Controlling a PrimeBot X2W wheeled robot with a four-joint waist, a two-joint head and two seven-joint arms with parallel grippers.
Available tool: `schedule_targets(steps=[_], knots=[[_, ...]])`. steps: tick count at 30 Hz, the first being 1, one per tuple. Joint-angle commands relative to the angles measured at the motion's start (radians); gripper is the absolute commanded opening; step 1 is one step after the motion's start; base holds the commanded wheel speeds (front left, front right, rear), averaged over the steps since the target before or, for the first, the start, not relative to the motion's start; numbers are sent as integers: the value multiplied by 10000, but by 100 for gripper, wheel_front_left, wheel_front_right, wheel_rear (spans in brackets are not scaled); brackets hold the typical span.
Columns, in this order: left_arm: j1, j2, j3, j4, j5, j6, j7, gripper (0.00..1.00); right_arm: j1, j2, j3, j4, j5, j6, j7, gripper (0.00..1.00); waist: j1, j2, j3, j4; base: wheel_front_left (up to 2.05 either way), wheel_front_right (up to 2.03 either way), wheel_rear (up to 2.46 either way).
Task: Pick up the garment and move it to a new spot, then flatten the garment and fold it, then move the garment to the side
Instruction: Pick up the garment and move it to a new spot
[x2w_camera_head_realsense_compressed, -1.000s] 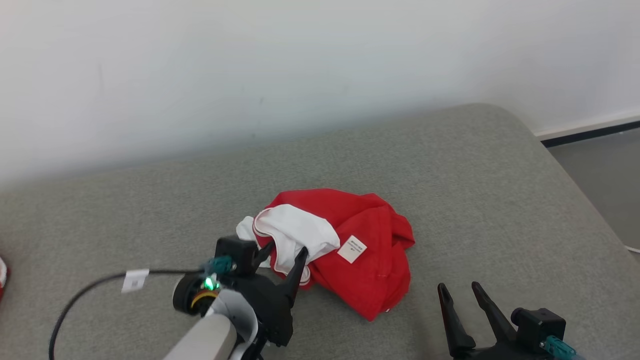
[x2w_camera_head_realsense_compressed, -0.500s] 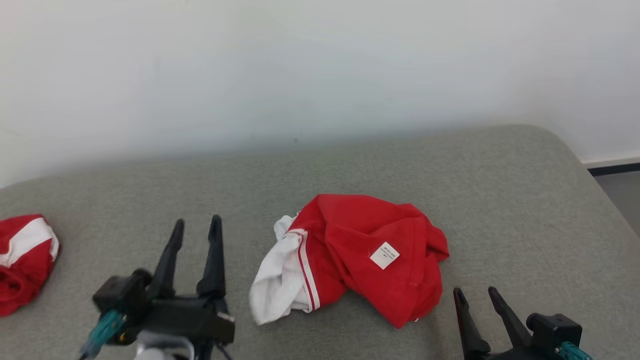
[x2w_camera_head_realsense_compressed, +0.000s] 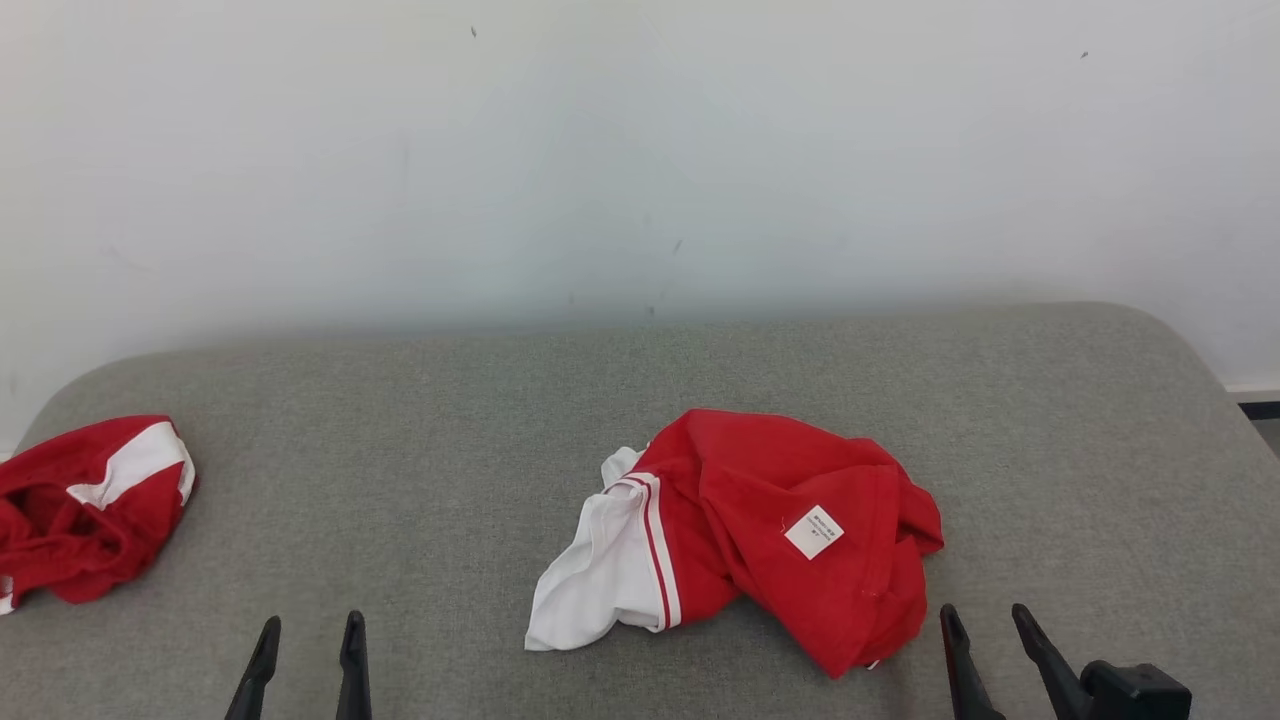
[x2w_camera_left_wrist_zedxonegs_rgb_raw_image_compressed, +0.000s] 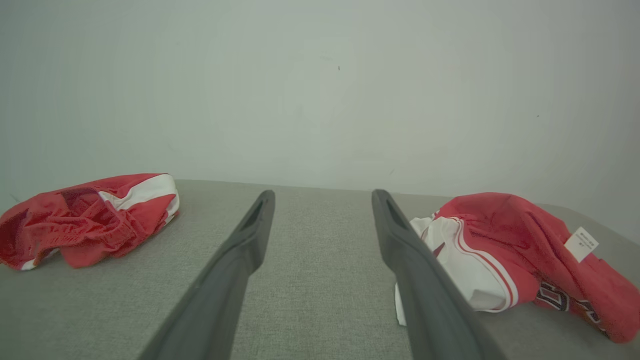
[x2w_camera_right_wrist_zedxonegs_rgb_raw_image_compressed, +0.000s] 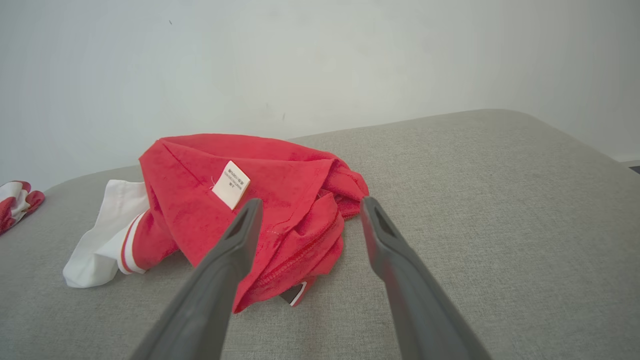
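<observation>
The garment (x2w_camera_head_realsense_compressed: 760, 520) is a crumpled red jersey with a white striped part and a small white tag, lying mid-surface on the grey cushion (x2w_camera_head_realsense_compressed: 450, 420). My left gripper (x2w_camera_head_realsense_compressed: 310, 640) is open at the bottom left, well apart from the garment, nothing between its fingers. In the left wrist view the left gripper (x2w_camera_left_wrist_zedxonegs_rgb_raw_image_compressed: 324, 200) points at bare cushion, the garment (x2w_camera_left_wrist_zedxonegs_rgb_raw_image_compressed: 505, 235) to its right. My right gripper (x2w_camera_head_realsense_compressed: 985, 625) is open just right of the garment's near edge. In the right wrist view the right gripper (x2w_camera_right_wrist_zedxonegs_rgb_raw_image_compressed: 311, 210) stands open over the garment's (x2w_camera_right_wrist_zedxonegs_rgb_raw_image_compressed: 280, 175) red edge without gripping it.
A second red and white garment (x2w_camera_head_realsense_compressed: 90, 500) lies bunched at the cushion's far left edge, also seen as the second garment (x2w_camera_left_wrist_zedxonegs_rgb_raw_image_compressed: 90, 220) in the left wrist view. A pale wall (x2w_camera_head_realsense_compressed: 640, 150) stands behind. The cushion's rounded right corner (x2w_camera_head_realsense_compressed: 1170, 340) drops to the floor.
My left gripper has drawn back from the garment's white part to the lower left, open. The white part now lies spread toward me. The head camera has swung left, bringing the second garment into view.
</observation>
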Motion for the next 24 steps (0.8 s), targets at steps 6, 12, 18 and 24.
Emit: schedule_targets(steps=[6, 12, 18, 24], knots=[[582, -38, 431, 186, 368, -170, -43, 100, 289, -280, -106, 26, -21, -21, -218, 100, 1, 0, 3, 262, 0, 0, 0], [761, -222, 596, 843, 556, -234, -43, 100, 423, -289, -236, 201, -96, -21, -141, 100, 1, 0, 31, 277, 0, 0, 0], [485, -287, 658, 1029, 710, -262, -43, 100, 455, -217, -294, 150, -124, -21, -122, 100, 1, 0, 107, 263, 0, 0, 0], [355, -343, 711, 1020, 736, -302, -44, 100, 347, -116, -211, -5, -155, -21, -36, 100, 1, 0, 209, 176, 0, 0, 0]])
